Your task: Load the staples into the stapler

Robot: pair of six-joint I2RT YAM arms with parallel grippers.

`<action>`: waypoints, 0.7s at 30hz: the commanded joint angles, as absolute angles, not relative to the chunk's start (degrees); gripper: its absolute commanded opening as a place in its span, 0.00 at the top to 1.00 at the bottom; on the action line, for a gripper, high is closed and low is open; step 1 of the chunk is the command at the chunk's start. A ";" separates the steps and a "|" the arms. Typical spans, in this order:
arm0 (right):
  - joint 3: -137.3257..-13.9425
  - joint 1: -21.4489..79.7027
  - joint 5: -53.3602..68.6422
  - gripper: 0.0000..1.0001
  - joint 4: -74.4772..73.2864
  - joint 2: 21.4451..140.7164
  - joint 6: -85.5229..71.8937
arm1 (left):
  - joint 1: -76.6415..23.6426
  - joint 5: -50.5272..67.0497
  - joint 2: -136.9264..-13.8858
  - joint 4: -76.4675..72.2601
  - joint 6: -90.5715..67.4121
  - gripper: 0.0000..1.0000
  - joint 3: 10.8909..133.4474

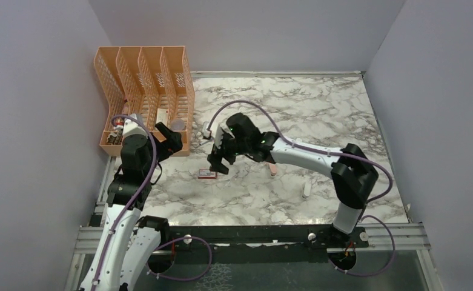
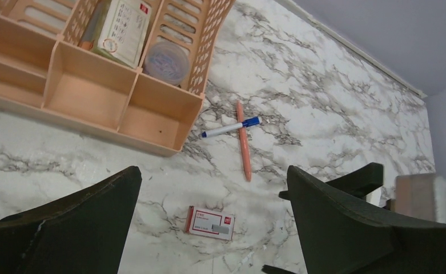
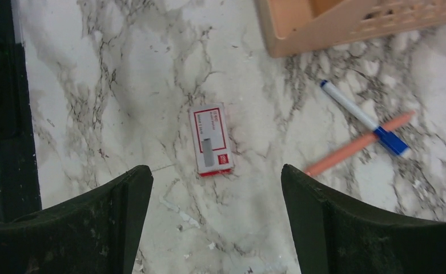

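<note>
1. We judged the step in hand to be the first reach. The right gripper (image 3: 216, 171) hung over the staples (image 3: 211, 138) with its jaws spread wide and gripping nothing.
2. The staples lay in their red-and-white box, flat on the marble table (image 3: 123, 68). In the right wrist view the box sat at the centre of the frame, just above the gap between the fingers.
3. The left gripper (image 2: 213, 171) was also spread wide and empty. Its own view showed the same box low in the centre of the frame.
4. The stapler (image 1: 306, 188) seemed to be the slim white bar right of centre in the overhead view, well apart from the box. It was too small there for us to be sure.
5. We judged that the next move called for lowering the right jaws squarely over the box's narrow sides, then pinching it. The box lay flat and thin, so a tilted approach could push it along the table.
6. We counted:
   - one box of staples, though we could not tell how many strips it held;
   - one stapler;
   - two pens lying crossed, an orange pen (image 3: 357, 145) and a white pen (image 3: 352, 111) with a blue cap, at the right of the right wrist frame;
   - one orange organiser (image 1: 143, 97) with four slots, at the upper left of the overhead view.
</note>
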State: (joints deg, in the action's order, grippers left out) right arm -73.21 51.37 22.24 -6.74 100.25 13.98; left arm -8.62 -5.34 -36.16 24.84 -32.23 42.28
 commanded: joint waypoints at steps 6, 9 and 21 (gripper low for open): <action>-84.59 57.12 20.48 0.13 -17.69 114.79 26.01 | -8.26 -10.57 -33.37 31.99 -41.47 0.05 40.12; -88.13 57.71 18.43 0.14 -19.91 118.64 25.25 | -8.26 -11.34 -32.75 32.70 -41.99 0.05 40.42; -95.65 59.31 14.14 0.29 -26.68 126.14 25.58 | -8.28 -13.46 -32.06 34.21 -43.34 0.10 40.83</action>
